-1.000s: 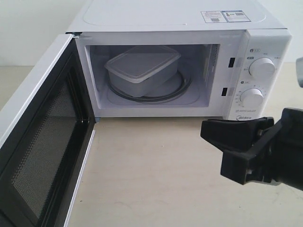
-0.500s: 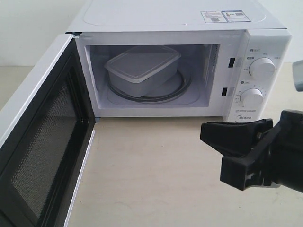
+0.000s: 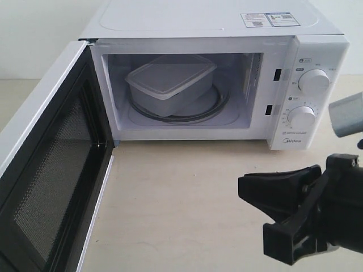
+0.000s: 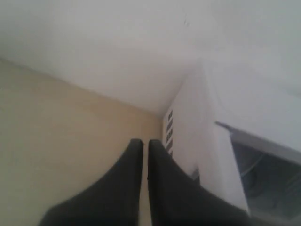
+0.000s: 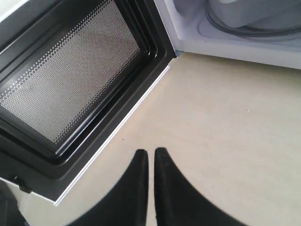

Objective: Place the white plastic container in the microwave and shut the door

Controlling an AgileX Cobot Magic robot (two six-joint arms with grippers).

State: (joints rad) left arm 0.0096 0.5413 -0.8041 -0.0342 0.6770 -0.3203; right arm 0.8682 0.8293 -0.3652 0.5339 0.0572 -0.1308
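Note:
The white plastic container rests lid-on on the glass turntable inside the microwave. The door stands swung wide to the left, its black inner face and mesh window showing. My right gripper hangs low at the front right, over the table and apart from the microwave. It is shut with nothing in it. A bit of the container shows in the right wrist view. My left gripper is shut and empty, beside the microwave's vented outer side. It is out of the exterior view.
The beige tabletop runs in front of the microwave. Two round knobs sit on the right-hand control panel. The open door takes up the left front of the table. A pale wall stands behind.
My right gripper has dropped lower in the exterior view, drawing back from the microwave's front. The container, door and microwave have not moved.

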